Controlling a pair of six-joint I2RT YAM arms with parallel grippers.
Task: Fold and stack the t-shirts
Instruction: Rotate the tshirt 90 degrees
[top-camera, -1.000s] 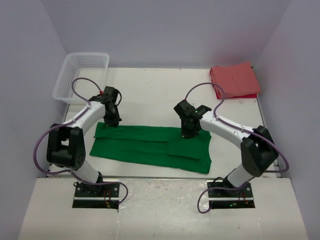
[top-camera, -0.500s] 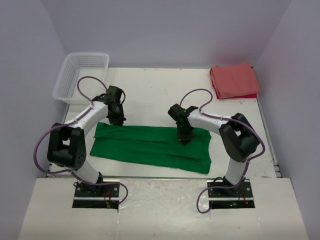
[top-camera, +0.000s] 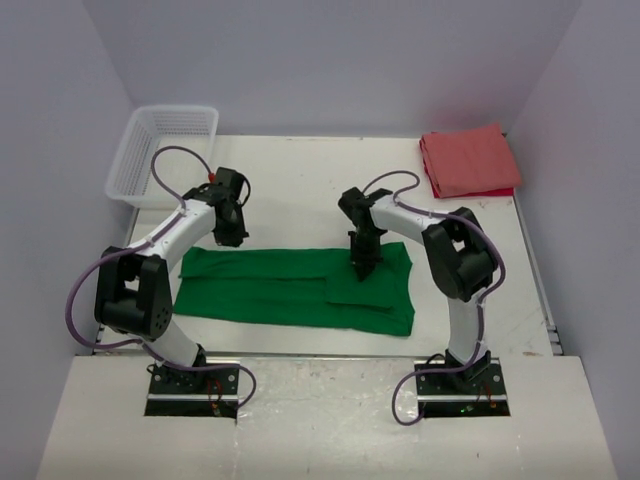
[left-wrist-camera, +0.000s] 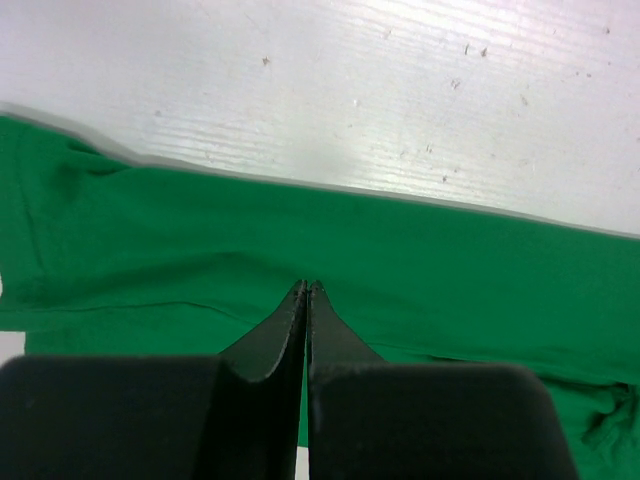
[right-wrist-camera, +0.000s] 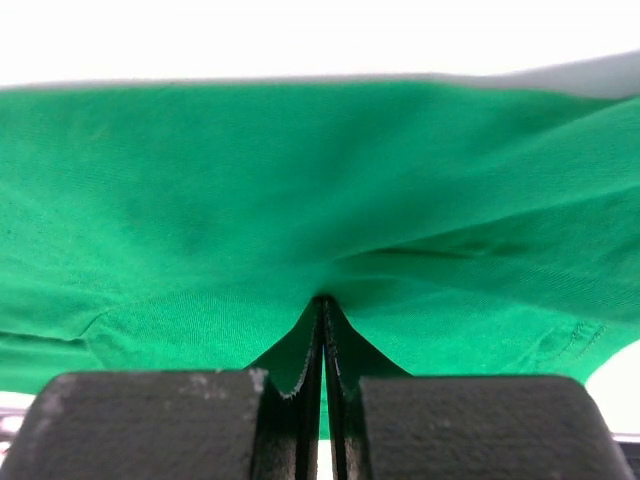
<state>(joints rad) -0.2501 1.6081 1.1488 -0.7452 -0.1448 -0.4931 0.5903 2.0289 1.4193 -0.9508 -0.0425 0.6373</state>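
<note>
The green t-shirt (top-camera: 280, 285) lies folded into a long strip across the near middle of the table. My left gripper (top-camera: 230, 238) is shut and hovers at the strip's far left edge; in the left wrist view its closed tips (left-wrist-camera: 306, 286) point at smooth green cloth (left-wrist-camera: 450, 270) with none between them. My right gripper (top-camera: 362, 268) is shut on the strip's far right part; in the right wrist view the cloth (right-wrist-camera: 250, 180) puckers into the closed tips (right-wrist-camera: 322, 298). The salmon-red t-shirt (top-camera: 468, 160) lies folded at the far right corner.
A white mesh basket (top-camera: 160, 150) stands at the far left corner. Bare white table (top-camera: 300, 190) lies beyond the green strip. Grey walls close in the table on the left, back and right.
My right gripper has come down onto the shirt and moved slightly left, and the strip's right end has shifted left with it. My left gripper has moved slightly right and back.
</note>
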